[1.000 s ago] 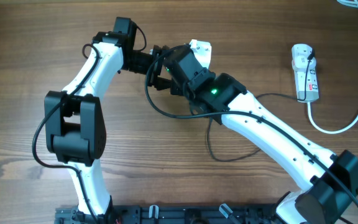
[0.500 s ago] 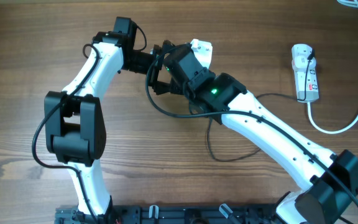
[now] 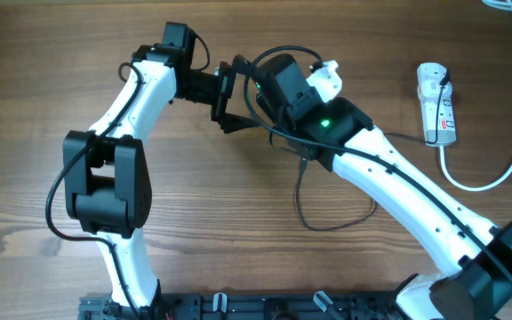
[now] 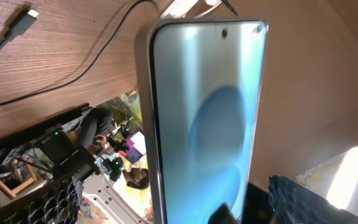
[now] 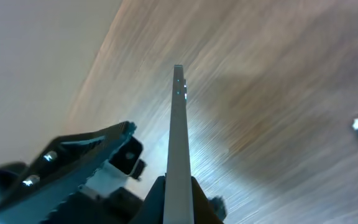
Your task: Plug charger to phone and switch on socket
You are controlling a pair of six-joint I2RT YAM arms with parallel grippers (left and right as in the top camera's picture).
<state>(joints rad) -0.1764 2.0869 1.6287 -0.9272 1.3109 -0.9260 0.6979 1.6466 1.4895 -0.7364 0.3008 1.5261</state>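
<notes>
as right hand [image 5: 178, 184] grips phone [image 4: 204, 118], charger [image 4: 17, 25] unplugged

No lettering could be read in any of the three views. The socket [image 3: 436, 104], lying on the counter [image 3: 60, 53], bore small red and dark marks on its white face (too small to make out from overhead). The screen of the phone [image 4: 207, 124] gave back only a pale blue-grey glare, without legible words or figures.
</notes>
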